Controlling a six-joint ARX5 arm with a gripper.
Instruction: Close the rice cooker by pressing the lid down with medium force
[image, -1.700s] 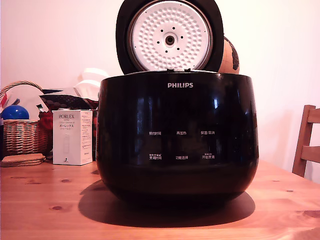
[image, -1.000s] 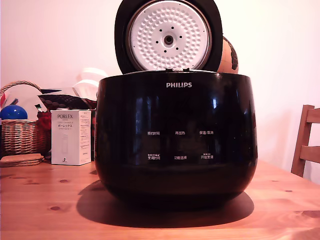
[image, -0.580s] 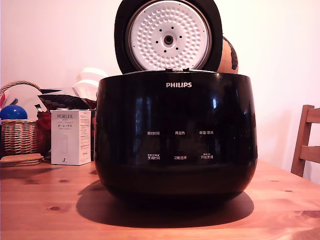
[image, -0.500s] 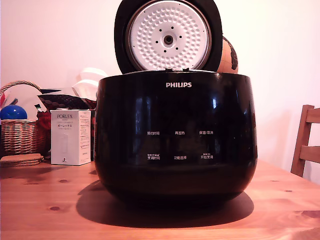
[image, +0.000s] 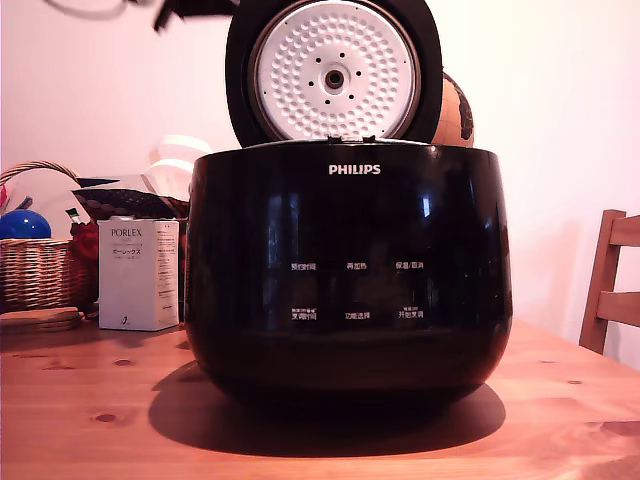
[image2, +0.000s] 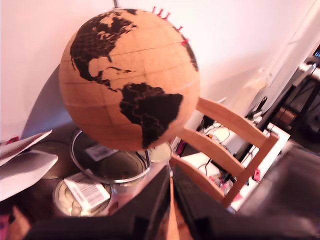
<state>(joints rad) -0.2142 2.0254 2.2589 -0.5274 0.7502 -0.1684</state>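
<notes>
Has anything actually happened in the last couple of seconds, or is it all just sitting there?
Something dark and blurred has appeared at the exterior view's top edge, left of the lid; I cannot tell what. The whole picture has drifted slightly leftward. The lid is still up, the rice cooker open, the white box beside it.

Warm, soft light (wrist view's edges blurred).

Knotty pine worktop (image: 90, 420). The rice cooker (image: 348, 270) sits on it at centre, casting a dark shadow. White PORLEX box (image: 138, 273) stands upright on the worktop at the exterior view's left, just beside the cooker. Further left: wicker basket (image: 40, 268), with a flat stack of brown coasters (image: 38, 320) in front. Tool position cannot be told.
</notes>
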